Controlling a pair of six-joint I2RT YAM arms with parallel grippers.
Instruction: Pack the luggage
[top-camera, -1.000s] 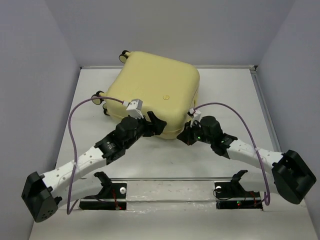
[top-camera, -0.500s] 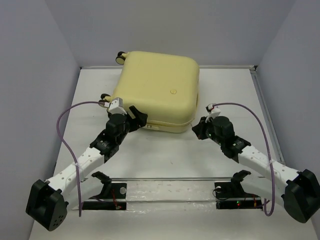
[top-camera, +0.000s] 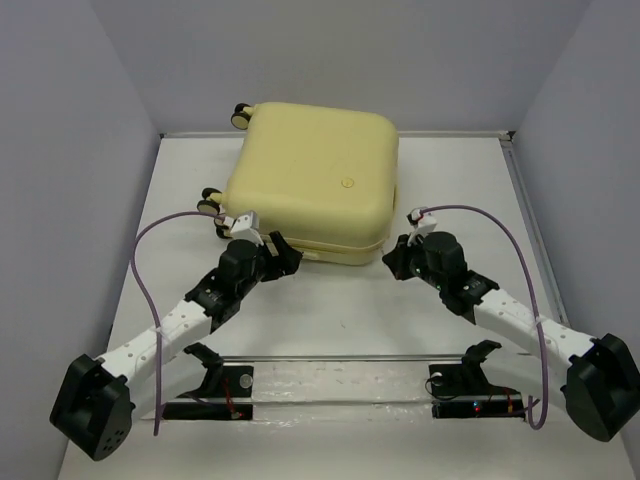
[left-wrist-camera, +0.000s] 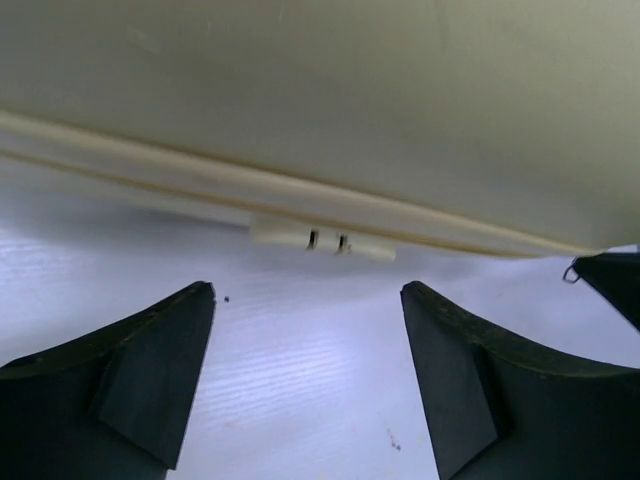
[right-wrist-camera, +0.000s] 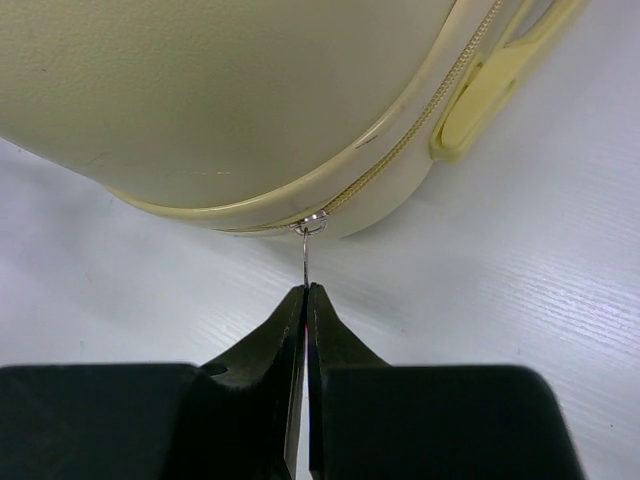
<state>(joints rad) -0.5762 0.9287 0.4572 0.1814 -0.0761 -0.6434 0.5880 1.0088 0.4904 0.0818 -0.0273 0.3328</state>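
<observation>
Low in the right wrist view, my right jaws are pressing shut on the thin metal zipper pull (right-wrist-camera: 304, 258). It is hanging from the zip at a rounded corner of the luggage (right-wrist-camera: 200, 90). A cream side handle (right-wrist-camera: 490, 85) is showing at the upper right of that view.

Low in the left wrist view, my left jaws are standing wide apart and gripping nothing. They are hovering over the white surface (left-wrist-camera: 300, 340), just short of the luggage's near edge. There a small cream tab (left-wrist-camera: 322, 238) with two dark slots is sticking out below the seam.

In the overhead view the luggage is lying flat in the upper centre. Its pale-yellow shell is closed all round, hiding whatever is inside. A small round badge (top-camera: 348, 183) is sitting on the lid, too small to read. Farther back, caster wheels (top-camera: 242, 115) are sticking out along the luggage's left side.
</observation>
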